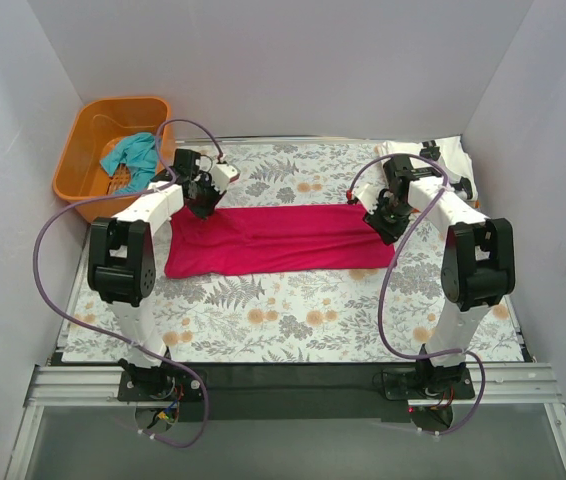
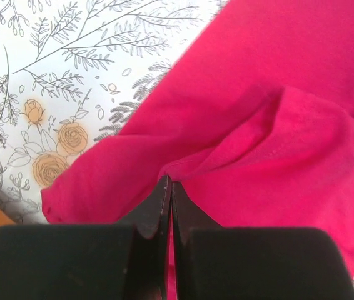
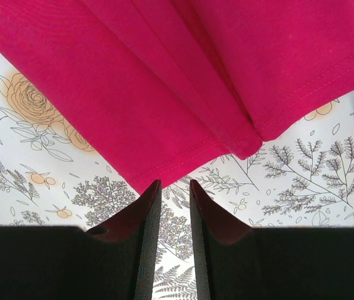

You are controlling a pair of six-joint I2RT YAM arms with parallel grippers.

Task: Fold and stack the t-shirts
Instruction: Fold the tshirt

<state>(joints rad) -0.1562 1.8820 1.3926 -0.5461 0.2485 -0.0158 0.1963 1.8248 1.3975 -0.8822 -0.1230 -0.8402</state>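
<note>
on the flower-printed table cover [image 1: 263,320], the left gripper [image 2: 167,186] is clamped on the magenta-red cloth t-shirt [image 2: 277,94]; the right gripper [image 3: 174,182] jaws stand slightly apart, empty.

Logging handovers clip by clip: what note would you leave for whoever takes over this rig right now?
Left gripper: shut on the magenta t-shirt, at its left end.
Right gripper: open, just off its right edge, holding nothing.
Done: that shirt lies mid-table as a long, partly folded band.
The teal t-shirt is in the orange basket; the white t-shirt lies far right.
To do: finish this fold, fold the others, stack.
</note>
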